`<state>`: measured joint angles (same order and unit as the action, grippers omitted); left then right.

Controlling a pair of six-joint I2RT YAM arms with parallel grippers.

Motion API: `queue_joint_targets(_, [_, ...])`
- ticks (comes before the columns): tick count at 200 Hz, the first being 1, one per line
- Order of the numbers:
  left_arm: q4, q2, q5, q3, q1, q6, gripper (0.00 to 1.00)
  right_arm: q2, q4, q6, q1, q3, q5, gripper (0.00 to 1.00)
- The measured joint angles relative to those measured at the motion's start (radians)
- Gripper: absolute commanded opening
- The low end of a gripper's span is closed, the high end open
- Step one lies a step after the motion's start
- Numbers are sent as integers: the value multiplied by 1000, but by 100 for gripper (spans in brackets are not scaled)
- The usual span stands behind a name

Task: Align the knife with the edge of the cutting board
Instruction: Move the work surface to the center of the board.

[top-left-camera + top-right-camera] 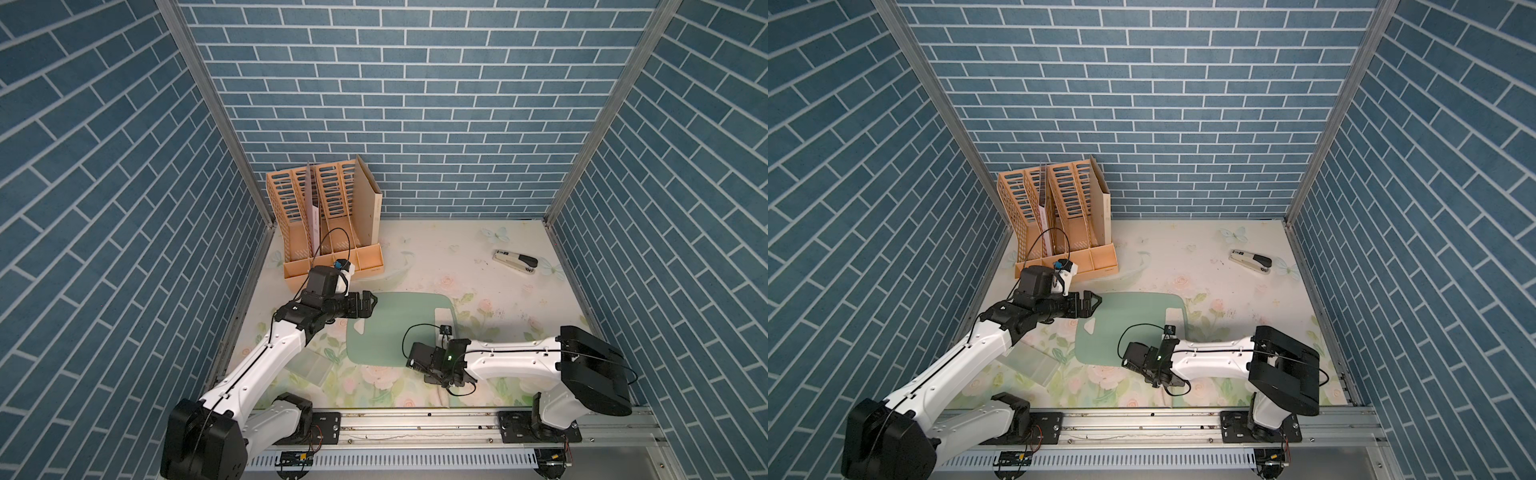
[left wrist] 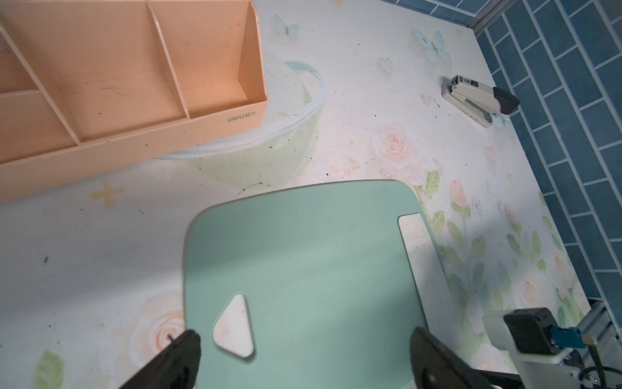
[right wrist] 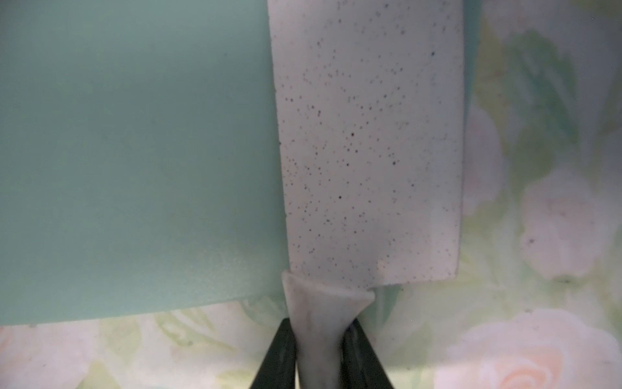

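Top views both showed the cutting board [image 1: 390, 332] flat on the floral table [image 1: 498, 266], with the knife [image 1: 444, 318] lying along the board's side nearest the right arm [image 1: 511, 357]; the left gripper [image 1: 371, 305] hovered over the board's far left corner. Left wrist view showed its fingers [image 2: 186, 347] spread wide above the board, holding nothing. Right wrist view showed the right gripper [image 3: 319, 340] clamped on the knife's pale handle, the speckled blade flat on the board just inside its edge.
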<state>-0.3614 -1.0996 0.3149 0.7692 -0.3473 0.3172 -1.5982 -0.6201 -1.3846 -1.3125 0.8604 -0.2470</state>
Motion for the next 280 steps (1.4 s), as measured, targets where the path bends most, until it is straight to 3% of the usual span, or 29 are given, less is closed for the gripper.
queue_joint_targets(280, [0, 0, -15, 0, -5, 0, 99, 26, -12, -6, -34, -22, 21, 0])
